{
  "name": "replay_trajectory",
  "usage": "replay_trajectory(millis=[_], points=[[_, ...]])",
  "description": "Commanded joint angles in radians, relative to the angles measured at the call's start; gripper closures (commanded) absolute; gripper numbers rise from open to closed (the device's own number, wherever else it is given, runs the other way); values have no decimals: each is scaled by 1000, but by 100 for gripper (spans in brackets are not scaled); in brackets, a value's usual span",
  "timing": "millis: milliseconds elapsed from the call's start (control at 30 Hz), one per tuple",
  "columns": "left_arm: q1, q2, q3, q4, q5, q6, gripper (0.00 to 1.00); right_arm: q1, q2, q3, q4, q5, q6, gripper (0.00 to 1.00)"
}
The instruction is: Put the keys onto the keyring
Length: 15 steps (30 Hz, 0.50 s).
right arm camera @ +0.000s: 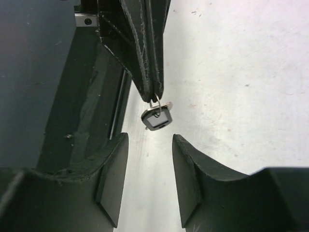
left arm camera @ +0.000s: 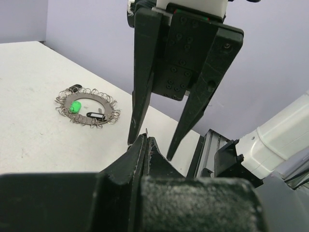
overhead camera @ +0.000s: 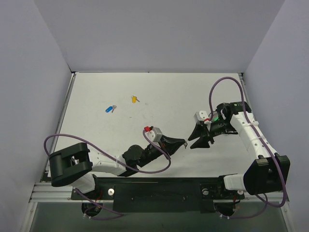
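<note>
Right wrist: left pincer (right arm camera: 155, 94) clamped on small ring (right arm camera: 155, 104), key (right arm camera: 157, 118) dangling clear so open right pincer (right arm camera: 149, 145) can grab.

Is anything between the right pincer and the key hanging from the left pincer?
No. In the right wrist view, the gap from the open right pincer to the small key hanging from the shut left pincer is clear; only bare table shows behind.

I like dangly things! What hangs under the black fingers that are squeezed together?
A thin wire loop pokes out below the left gripper's shut tips, with a small dark-headed key dangling from it over the white table. The loop's top is hidden between the fingers.
</note>
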Motion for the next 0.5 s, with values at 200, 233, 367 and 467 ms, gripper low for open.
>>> replay_trajectory(millis=[200,233,367,467], points=[[3,5,-15,121,40,-14,100,-7,32,66,-277,-106,-153,74],[3,5,-15,121,43,-14,100,7,35,69,-277,-105,-150,76],[3,6,-12,121,46,-11,100,48,38,72,-277,-89,-150,85],[3,3,-15,119,46,-12,100,56,39,74,-277,-88,-148,90]])
